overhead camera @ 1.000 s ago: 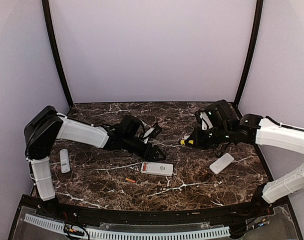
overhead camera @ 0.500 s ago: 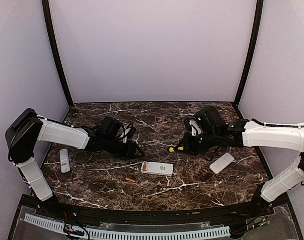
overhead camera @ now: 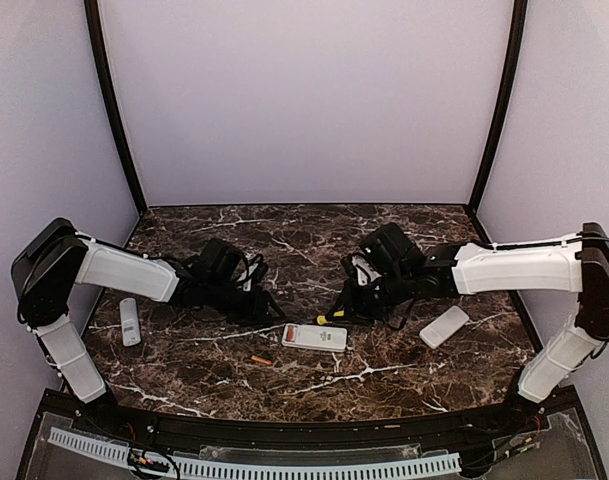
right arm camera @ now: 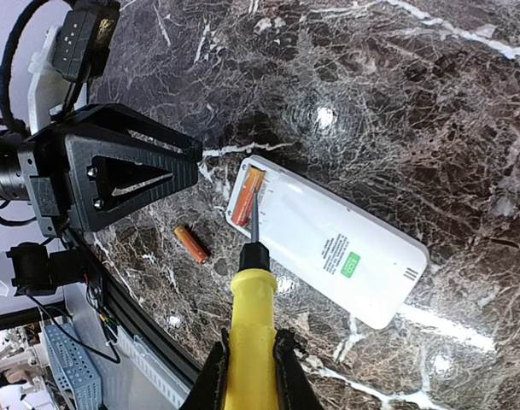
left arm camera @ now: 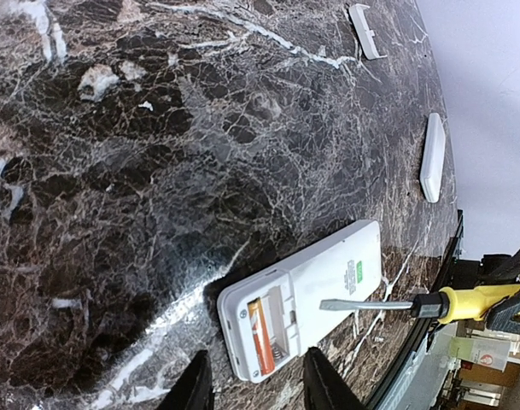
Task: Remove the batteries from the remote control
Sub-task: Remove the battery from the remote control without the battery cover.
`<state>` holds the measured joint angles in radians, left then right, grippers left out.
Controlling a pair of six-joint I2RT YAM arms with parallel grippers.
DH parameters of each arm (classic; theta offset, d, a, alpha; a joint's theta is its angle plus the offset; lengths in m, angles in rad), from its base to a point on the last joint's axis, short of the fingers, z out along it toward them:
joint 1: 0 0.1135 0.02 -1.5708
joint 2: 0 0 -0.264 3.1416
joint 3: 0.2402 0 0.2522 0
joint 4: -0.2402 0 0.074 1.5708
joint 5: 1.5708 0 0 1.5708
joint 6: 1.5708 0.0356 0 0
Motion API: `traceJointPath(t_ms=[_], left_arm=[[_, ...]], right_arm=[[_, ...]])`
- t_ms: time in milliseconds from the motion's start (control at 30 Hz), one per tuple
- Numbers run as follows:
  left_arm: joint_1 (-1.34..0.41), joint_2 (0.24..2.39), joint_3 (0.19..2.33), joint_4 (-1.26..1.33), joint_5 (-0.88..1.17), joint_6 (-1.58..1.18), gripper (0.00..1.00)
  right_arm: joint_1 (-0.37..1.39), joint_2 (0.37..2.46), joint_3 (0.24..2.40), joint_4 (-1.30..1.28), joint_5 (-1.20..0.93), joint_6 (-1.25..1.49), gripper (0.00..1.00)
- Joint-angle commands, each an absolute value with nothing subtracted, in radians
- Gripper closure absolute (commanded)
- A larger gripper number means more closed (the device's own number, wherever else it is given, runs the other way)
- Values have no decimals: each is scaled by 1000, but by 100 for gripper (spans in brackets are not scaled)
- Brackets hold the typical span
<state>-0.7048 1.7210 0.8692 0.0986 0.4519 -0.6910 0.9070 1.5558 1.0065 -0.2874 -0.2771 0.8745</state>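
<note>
One battery [right arm camera: 245,195] sits in the open bay at the left end of the remote [overhead camera: 314,337], mid-frame in the top view. A second battery [right arm camera: 191,243] lies loose on the desk [overhead camera: 404,380], just below-left of the remote.

The yellow screwdriver [right arm camera: 253,307] is clamped in the right end effector [right arm camera: 252,380], blade tip at the bay, over the cell.

Best play, I judge: work the tip under the cell's free end and lever up gently at a low angle, so it rolls out rather than shoots off. The remote looks unpinned and may skid.

The left end effector [left arm camera: 258,386] hovers low beside the bay end, jaws narrowly parted, nothing between them — handy for bracing the casing.

The right arm reaches far in from the right edge, wrist tipped down.
</note>
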Motion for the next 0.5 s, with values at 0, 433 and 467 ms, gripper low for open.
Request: traceJointPath(t_ms=[0,433,467], left_arm=[[-706,1725,850,76,451,-697,66],[-706,1748,843,81,484,-702,70],[-706,1753,845,81,488,-701,71]], right_arm=[[927,1590,1048,-259,-314,905,100],[943,1640,1085,-299,-319,940,100],[944,1642,1086,-302,-318,941,100]])
